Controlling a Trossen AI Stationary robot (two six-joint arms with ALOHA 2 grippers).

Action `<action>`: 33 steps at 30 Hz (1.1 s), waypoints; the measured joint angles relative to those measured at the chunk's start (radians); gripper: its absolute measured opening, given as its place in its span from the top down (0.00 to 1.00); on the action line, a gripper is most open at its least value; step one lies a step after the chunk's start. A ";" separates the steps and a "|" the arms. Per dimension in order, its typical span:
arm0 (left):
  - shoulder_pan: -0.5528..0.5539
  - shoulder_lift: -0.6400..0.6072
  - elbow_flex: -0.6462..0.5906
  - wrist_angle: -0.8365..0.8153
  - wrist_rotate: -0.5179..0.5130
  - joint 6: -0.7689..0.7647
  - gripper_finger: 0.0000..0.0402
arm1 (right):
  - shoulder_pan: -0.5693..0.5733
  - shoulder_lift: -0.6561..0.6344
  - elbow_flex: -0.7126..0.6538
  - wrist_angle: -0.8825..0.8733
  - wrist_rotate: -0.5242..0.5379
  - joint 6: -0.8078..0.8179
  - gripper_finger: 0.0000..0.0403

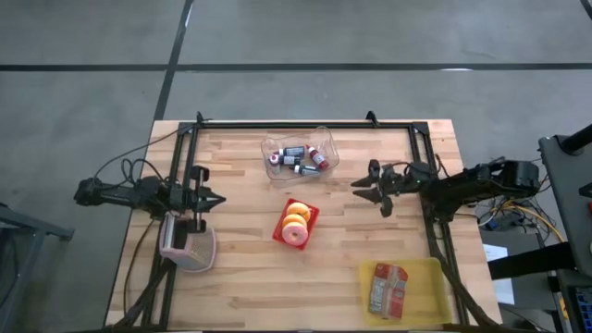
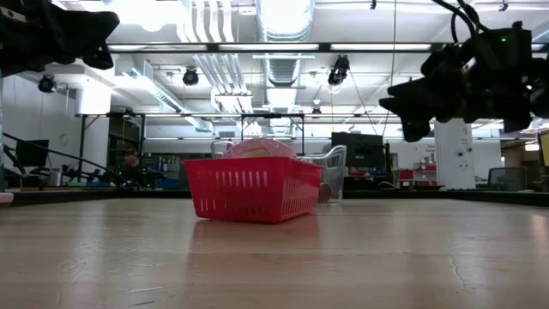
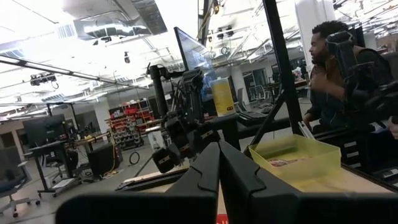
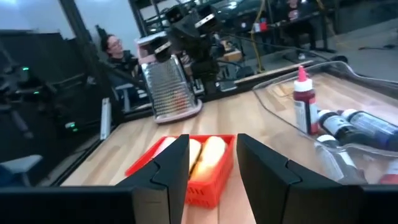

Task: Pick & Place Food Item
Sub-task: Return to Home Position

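Observation:
A red basket [image 1: 296, 224] with pale glazed doughnuts [image 4: 208, 152] stands at the table's middle. It also shows in the low view [image 2: 253, 187]. My right gripper [image 1: 368, 196] hovers to the right of it, clear of the table and pointing level toward the basket. Its fingers [image 4: 177, 168] are open with nothing between them. My left gripper [image 1: 211, 197] waits shut at the table's left side, above the table. In the left wrist view its fingers [image 3: 217, 180] lie together. A packaged food item [image 1: 389, 289] lies in a yellow tray [image 1: 430, 277] at the near right.
A clear tub [image 1: 326, 141] holding several small bottles [image 1: 305, 159] stands at the far middle. A metal grater with a pink rim [image 1: 188, 245] stands at the near left. A black frame [image 1: 305, 124] borders the table. People [image 3: 336, 68] are in the room beyond.

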 joint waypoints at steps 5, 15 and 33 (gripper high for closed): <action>0.000 -0.001 0.000 -0.003 -0.006 0.000 0.97 | -0.113 -0.027 -0.001 -0.002 -0.178 0.039 0.68; 0.000 -0.001 0.000 -0.003 -0.010 0.000 0.97 | -0.262 -0.178 0.000 0.000 -0.412 0.246 0.68; 0.000 0.000 0.000 -0.003 -0.010 0.000 0.97 | -0.261 -0.362 0.000 -0.124 -0.405 0.134 0.68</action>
